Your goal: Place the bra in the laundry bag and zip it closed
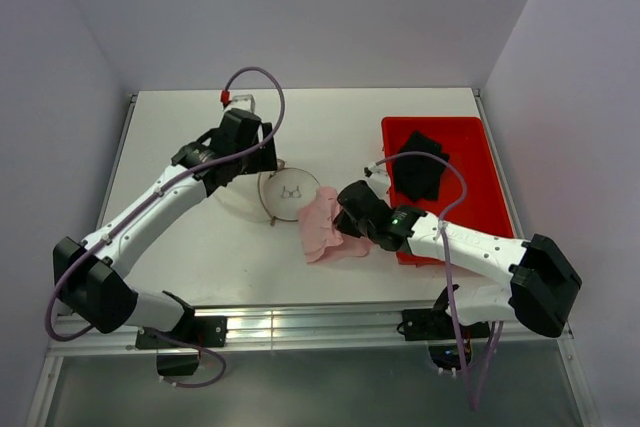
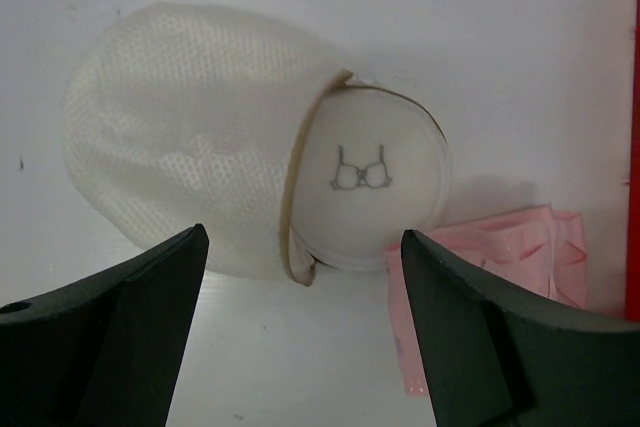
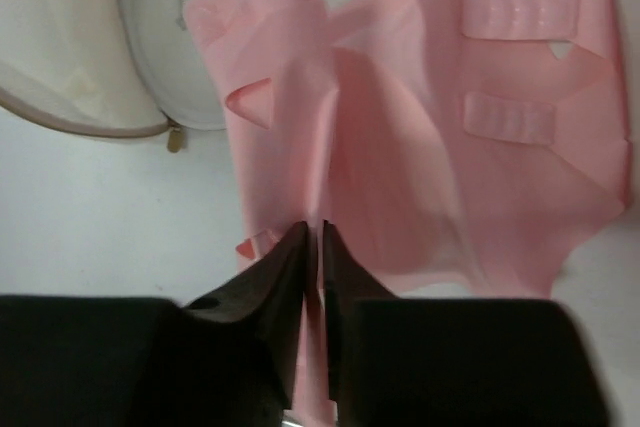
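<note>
Top external: you see both arms reaching inward over the white table (image 1: pixel 330 117), their wrists close together near its middle.
Left gripper (image 2: pixel 300 247): released, fingers spread wide, held well above the tabletop.
Laundry bag (image 2: pixel 190 147): lies on the table straight ahead of your left gripper, apart from it. Its rim gapes, and a round face printed with a small bra outline shows in the opening.
Bra (image 3: pixel 430 147): spread on the table just right of the bag, one edge against the printed face, not inside.
Right gripper (image 3: pixel 312 242): clenched on a fold at the bra's near edge.
Red bin (image 1: pixel 470 137): far right on your table, with a black garment (image 1: pixel 418 169) in it.
</note>
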### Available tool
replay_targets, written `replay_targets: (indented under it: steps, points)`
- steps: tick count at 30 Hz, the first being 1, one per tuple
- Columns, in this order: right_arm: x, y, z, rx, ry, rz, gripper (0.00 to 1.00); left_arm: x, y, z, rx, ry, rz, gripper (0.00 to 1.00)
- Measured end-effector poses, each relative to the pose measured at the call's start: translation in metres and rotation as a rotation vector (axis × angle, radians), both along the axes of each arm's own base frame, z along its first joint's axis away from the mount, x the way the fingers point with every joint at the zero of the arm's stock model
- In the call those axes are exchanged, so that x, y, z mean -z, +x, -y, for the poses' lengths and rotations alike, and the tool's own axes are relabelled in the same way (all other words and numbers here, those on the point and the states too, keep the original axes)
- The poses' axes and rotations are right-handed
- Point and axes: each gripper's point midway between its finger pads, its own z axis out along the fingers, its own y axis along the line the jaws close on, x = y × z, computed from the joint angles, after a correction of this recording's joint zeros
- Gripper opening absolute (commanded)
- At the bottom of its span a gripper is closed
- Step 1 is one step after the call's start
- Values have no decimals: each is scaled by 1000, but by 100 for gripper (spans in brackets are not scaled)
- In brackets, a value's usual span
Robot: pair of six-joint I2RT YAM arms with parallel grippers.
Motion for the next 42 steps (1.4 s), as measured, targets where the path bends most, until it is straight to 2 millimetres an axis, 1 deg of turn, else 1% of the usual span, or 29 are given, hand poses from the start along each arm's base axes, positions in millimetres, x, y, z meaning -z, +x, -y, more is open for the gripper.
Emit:
replay_targets:
  steps: [1, 2, 5, 6, 8, 10, 13, 14, 16, 17, 20, 21, 23, 28, 29, 30, 33, 37, 39, 42]
  points:
    - [2, -1, 3, 5, -7, -2, 27, 3, -6, 6, 14, -4, -6, 84]
    - [4, -2, 6, 11, -13, -4, 39, 5, -10, 9, 24, -6, -9, 84]
    - [4, -5, 15, 25, -23, 4, 53, 8, -22, 26, 57, -24, -10, 82]
    - [3, -6, 19, 31, -27, 7, 59, 9, -25, 31, 68, -29, -11, 81]
    - [-1, -7, 24, 39, -28, 20, 64, 13, -32, 42, 90, -41, -14, 79]
    - [-7, -9, 30, 50, -26, 35, 68, 19, -39, 52, 112, -50, -21, 76]
    - [-17, -9, 35, 63, -13, 61, 72, 25, -47, 62, 132, -59, -30, 72]
    - [-20, -9, 37, 68, -10, 69, 76, 26, -49, 65, 137, -63, -32, 71]
    - [-23, -10, 40, 74, -5, 81, 80, 30, -51, 71, 144, -74, -33, 67]
    - [-22, -10, 41, 76, -6, 83, 83, 32, -52, 74, 148, -75, -35, 63]
    - [-16, -11, 47, 82, -24, 74, 84, 43, -55, 80, 159, -73, -53, 57]
    - [-13, -12, 48, 84, -30, 69, 84, 47, -55, 83, 162, -69, -60, 54]
    - [-7, -14, 50, 82, -35, 56, 84, 56, -56, 90, 170, -61, -72, 54]
    - [11, -28, 55, 77, -13, 14, 84, 80, -68, 107, 204, -21, -109, 68]
    - [14, -31, 57, 77, -6, 7, 84, 84, -70, 110, 205, -22, -115, 73]
    - [17, -34, 58, 78, 0, 0, 84, 89, -74, 110, 207, -20, -122, 80]
    - [18, -36, 59, 82, 11, -6, 84, 106, -83, 108, 198, -24, -152, 86]
    - [18, -36, 58, 89, 20, -8, 84, 133, -96, 104, 184, -53, -212, 90]
    - [17, -36, 58, 91, 23, -8, 84, 144, -104, 106, 183, -98, -236, 91]
    - [15, -36, 58, 94, 33, -3, 84, 153, -114, 111, 175, -190, -258, 92]
